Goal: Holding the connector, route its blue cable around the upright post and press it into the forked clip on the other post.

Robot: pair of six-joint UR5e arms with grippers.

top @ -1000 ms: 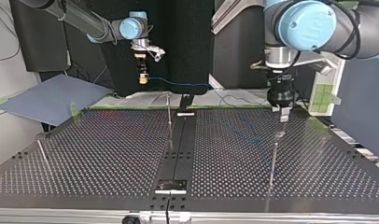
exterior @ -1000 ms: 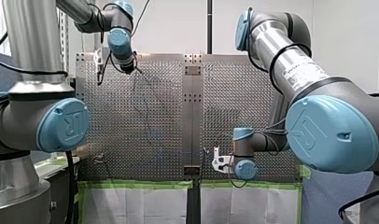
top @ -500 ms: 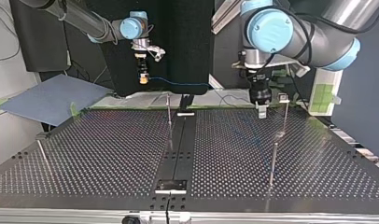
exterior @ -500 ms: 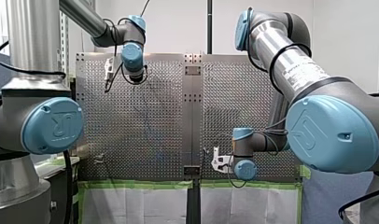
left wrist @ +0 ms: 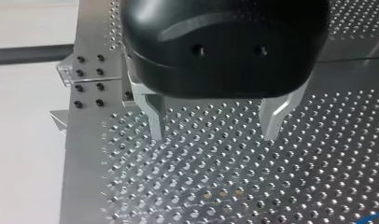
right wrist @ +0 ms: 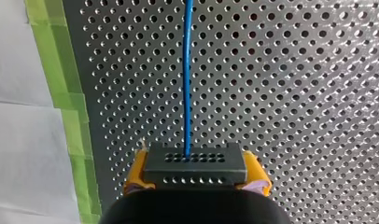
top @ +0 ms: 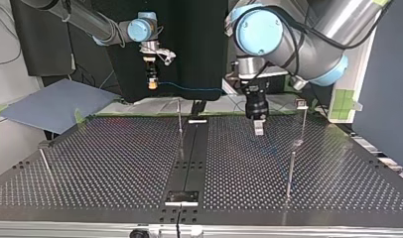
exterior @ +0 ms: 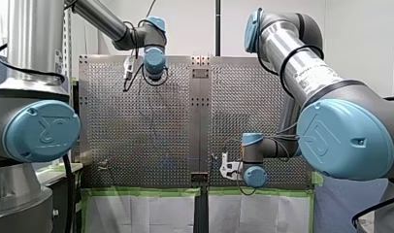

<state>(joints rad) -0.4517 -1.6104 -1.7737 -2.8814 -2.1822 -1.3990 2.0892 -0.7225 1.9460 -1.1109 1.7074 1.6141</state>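
My right gripper (right wrist: pixel 195 179) is shut on the dark connector (right wrist: pixel 194 163), yellow pads on both its sides. The blue cable (right wrist: pixel 187 70) runs straight ahead from it over the perforated plate. In the top view this gripper (top: pixel 151 84) hangs beyond the table's far edge, and the cable (top: pixel 189 89) stretches toward the view's right. A thin upright post (top: pixel 179 119) stands near the middle strip. The post with the forked clip (top: pixel 302 104) stands at the far right. My left gripper (left wrist: pixel 215 135) is open and holds nothing; it hovers low over the plate (top: pixel 259 130) between those two posts.
Another thin post (top: pixel 290 171) rises nearer the camera at the top view's right, and a short leaning post (top: pixel 44 163) at its left. A dark middle strip (top: pixel 189 163) splits the plate. Green tape (right wrist: pixel 61 93) edges the plate beside my right gripper.
My left arm has swung toward the top view's left, away from the forked clip's post, its gripper still open. My right arm and the connector have stayed put.
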